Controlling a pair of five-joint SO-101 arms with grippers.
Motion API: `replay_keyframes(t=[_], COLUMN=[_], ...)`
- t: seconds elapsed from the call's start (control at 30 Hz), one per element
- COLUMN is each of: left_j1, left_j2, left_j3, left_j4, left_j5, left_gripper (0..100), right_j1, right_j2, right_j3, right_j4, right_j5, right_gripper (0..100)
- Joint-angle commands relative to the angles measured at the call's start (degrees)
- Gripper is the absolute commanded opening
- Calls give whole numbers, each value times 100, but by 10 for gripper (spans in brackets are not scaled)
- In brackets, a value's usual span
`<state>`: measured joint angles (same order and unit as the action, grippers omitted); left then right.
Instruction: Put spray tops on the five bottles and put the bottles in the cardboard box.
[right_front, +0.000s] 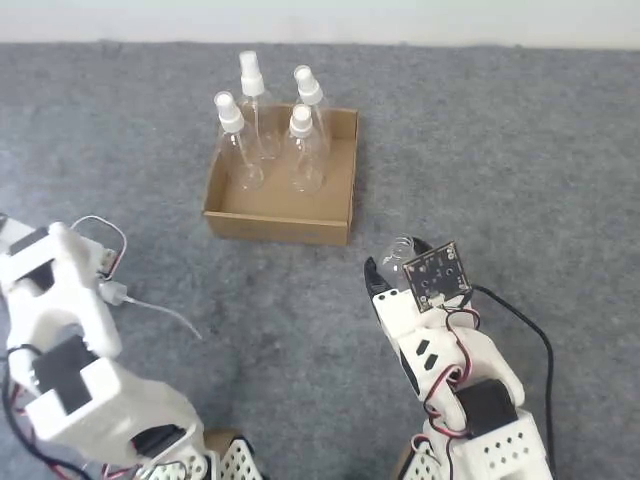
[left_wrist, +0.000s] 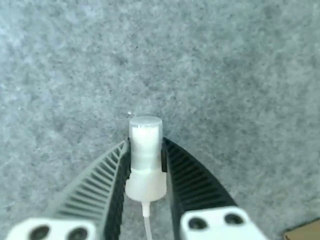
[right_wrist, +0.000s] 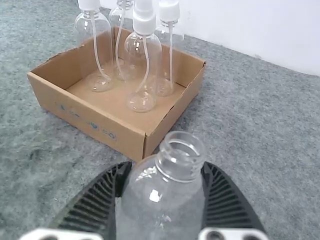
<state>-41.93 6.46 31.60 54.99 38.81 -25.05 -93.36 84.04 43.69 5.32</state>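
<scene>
Right wrist view: the right gripper (right_wrist: 167, 172) pinches the last bottle (right_wrist: 170, 195) below its open neck, likely so a top can go straight in. The left gripper (left_wrist: 146, 146) clamps the spray top (left_wrist: 145, 162) by its capped head with the tube trailing, its arm folded back at the bench's 8 o'clock. The cardboard box (right_front: 278, 222) sits at 11 o'clock from the held bottle and holds four capped bottles (right_front: 303, 142).

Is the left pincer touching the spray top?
Touching. In the left wrist view, the left pincer presses on both sides of the spray top, no gap.
</scene>
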Motion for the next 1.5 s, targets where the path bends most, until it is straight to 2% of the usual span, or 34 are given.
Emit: replay_keyframes(t=[0.0,0.1,0.43,0.73,0.93,1.1,1.17,1.27,1.47], left_j1=[35,35,35,0,0,-9,-9,0,-9], left_j2=[-9,360,2031,3103,3385,3393,3402,3420,3437], left_j3=[-321,-752,-2791,-4207,-4576,-4585,-4585,-4585,-4585], left_j4=[-44,255,1846,2866,3086,3200,3200,3200,3174], left_j5=[-44,-246,-255,-273,-457,-431,-431,-431,-466], left_gripper=[17,17,17,17,39,208,235,212,96], right_j1=[92,92,92,92,92,92,92,92,92], right_j2=[-145,-145,-145,-145,-145,-145,-145,-145,-145], right_j3=[-97,-97,-97,-97,-97,-97,-97,-97,-97], right_j4=[-171,-171,-171,-171,-171,-171,-171,-171,-171], right_j5=[9,9,9,9,9,9,9,9,9], right_gripper=[91,91,91,91,91,91,91,91,91])
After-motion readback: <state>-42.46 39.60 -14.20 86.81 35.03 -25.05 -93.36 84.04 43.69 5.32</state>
